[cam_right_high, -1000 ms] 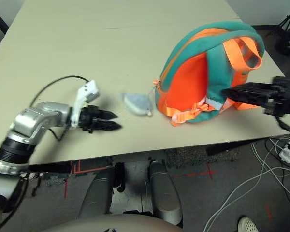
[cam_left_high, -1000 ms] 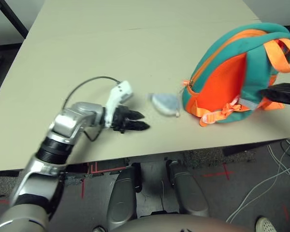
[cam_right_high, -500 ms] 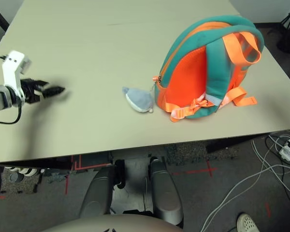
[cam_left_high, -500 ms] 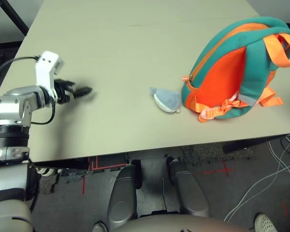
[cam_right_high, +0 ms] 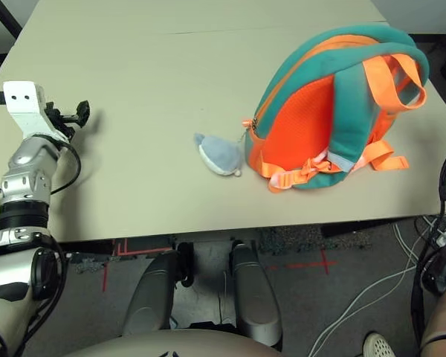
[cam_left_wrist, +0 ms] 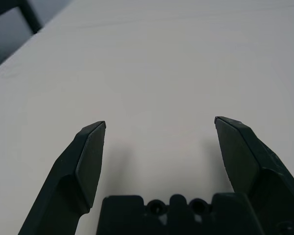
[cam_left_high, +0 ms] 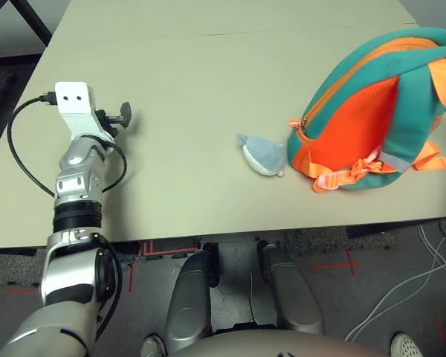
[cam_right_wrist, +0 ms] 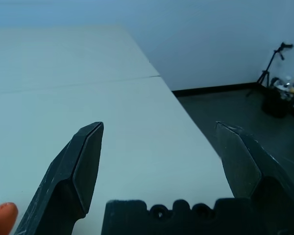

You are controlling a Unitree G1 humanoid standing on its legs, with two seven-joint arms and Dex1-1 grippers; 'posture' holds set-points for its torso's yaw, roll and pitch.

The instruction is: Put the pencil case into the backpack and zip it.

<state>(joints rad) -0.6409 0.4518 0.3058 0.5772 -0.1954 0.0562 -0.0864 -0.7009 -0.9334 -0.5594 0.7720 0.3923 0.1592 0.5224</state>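
Head view: we see the backpack [cam_left_high: 372,111] at 3 o'clock on the table [cam_left_high: 208,82], upright, straps toward us, shark charm [cam_left_high: 262,155] at its 9. Left wrist: left gripper [cam_left_wrist: 159,129] spread, empty. Right wrist: right gripper [cam_right_wrist: 159,129] spread, empty.

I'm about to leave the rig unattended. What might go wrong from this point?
The backpack sits near the table's right edge, so a nudge might push it off. The shark charm lies loose beside it and may snag. No pencil case is visible, so both open grippers, left and right, hold nothing.
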